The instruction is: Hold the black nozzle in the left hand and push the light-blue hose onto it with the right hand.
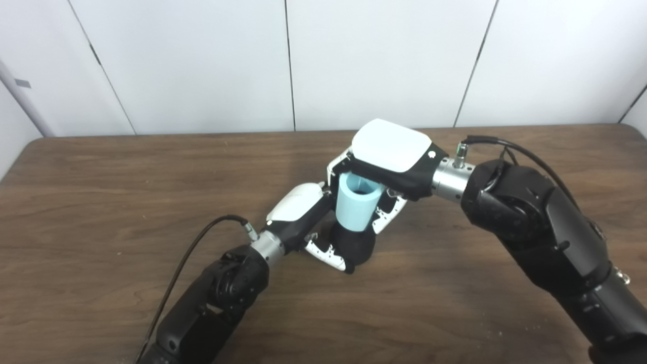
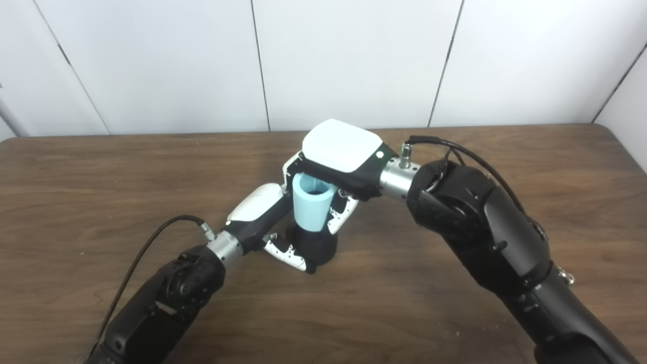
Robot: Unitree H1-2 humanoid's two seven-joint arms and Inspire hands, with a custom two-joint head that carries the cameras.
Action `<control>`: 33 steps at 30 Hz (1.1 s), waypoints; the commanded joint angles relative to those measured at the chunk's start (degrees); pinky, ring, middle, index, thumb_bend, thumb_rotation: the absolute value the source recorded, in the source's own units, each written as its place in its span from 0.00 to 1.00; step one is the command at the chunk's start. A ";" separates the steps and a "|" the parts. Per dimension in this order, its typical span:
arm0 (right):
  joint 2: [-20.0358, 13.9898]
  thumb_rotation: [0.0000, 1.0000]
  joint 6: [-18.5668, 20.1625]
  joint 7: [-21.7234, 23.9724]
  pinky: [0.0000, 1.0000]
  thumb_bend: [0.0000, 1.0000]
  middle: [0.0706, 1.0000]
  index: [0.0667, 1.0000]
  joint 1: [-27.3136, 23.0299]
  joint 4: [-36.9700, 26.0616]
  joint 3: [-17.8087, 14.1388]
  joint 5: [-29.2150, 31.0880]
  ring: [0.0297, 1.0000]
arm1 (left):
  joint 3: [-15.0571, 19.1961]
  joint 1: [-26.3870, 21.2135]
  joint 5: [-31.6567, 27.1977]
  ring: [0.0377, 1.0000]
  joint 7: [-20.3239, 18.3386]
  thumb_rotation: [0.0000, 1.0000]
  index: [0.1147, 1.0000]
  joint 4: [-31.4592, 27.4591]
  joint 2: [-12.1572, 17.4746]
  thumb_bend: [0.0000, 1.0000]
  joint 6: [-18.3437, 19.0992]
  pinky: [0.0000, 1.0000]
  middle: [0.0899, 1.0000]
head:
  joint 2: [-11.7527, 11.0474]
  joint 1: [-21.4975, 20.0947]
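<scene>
Here, the black nozzle (image 1: 354, 245) is gripped by the left hand (image 1: 303, 212); the light-blue hose (image 1: 356, 205), seated upright on it, is clasped by the right hand (image 1: 389, 156). No writing is legible.

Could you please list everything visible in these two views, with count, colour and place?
light-blue hose: one, pale blue, upright at table centre, open end up, sitting on the black nozzle.
black nozzle: one, black, under the hose, resting on the table.
table: one, dark brown wood.
wall panels: white, behind the table.
left hand: white and black, closed around the nozzle.
right hand: white and black, wrapped around the hose from above.
</scene>
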 commanded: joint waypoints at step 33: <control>-0.06 0.28 0.02 -2.13 0.77 1.00 1.00 1.00 2.83 -3.96 -4.71 -3.50 0.94 | -0.49 0.52 0.95 0.57 -4.26 0.00 0.43 3.84 0.56 0.52 2.58 1.00 0.41 | -0.44 -0.31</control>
